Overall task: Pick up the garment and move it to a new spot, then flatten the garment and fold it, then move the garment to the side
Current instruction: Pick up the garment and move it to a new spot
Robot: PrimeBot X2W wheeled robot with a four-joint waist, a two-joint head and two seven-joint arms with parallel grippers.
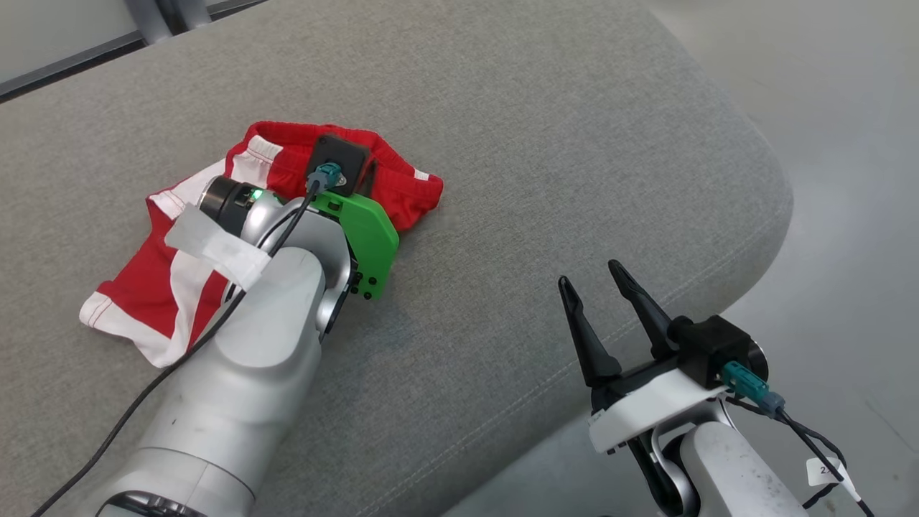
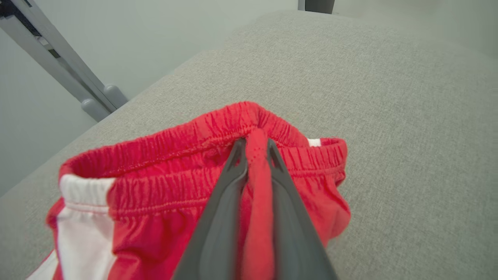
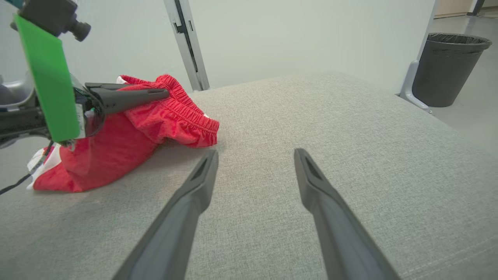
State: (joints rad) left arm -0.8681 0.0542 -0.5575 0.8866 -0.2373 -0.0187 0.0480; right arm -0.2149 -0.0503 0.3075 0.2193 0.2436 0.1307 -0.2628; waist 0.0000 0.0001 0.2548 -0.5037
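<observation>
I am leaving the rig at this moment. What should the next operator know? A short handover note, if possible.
Left tool: shut on a pinch of the waistband of the red shorts.
Right tool: open, empty, above the grey cushion, apart from the shorts.
Shorts: crumpled, mostly lying on the cushion, waistband end raised by the grip.
Done: grasp taken.
Left: carry to a new spot, flatten, fold, move aside.

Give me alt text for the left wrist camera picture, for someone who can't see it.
The robot's dark, two-fingered left hand is shut on a fold at the elastic waistband of red-and-white fabric shorts lying on a grey woven cushion.
</observation>
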